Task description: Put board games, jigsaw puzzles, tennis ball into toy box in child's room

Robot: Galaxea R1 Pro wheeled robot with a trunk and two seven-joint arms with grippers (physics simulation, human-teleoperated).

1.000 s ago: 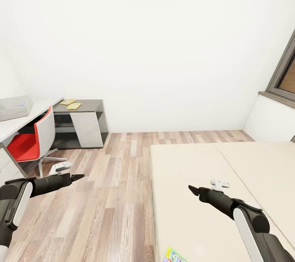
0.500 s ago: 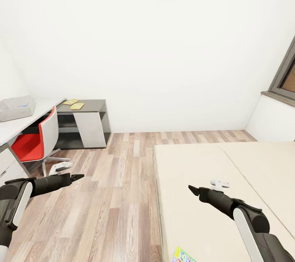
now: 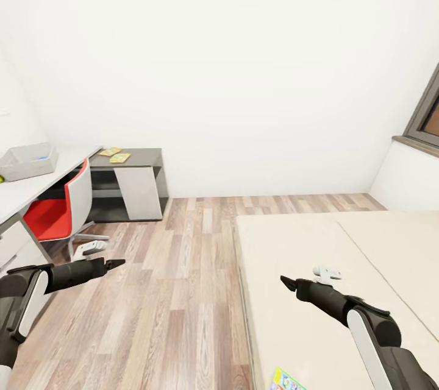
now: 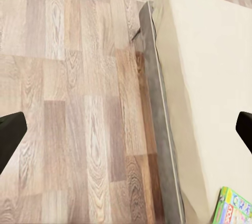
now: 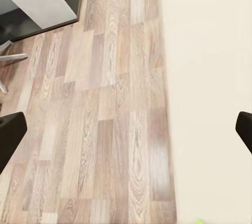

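Now I see both grippers, left (image 3: pixel 119 263) and right (image 3: pixel 285 281), spread wide and empty; the colourful flat board game (image 3: pixel 286 381) lies bottom centre, below my right gripper, on the beige bed (image 3: pixel 292 256).

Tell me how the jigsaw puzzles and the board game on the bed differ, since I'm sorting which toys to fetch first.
The two jigsaw puzzles lie far off on the table's dark lower section; the board game lies close by on the bed. The puzzles look yellowish-green; the board game shows blue and green print, cut off by the frame edge. Both lie flat.
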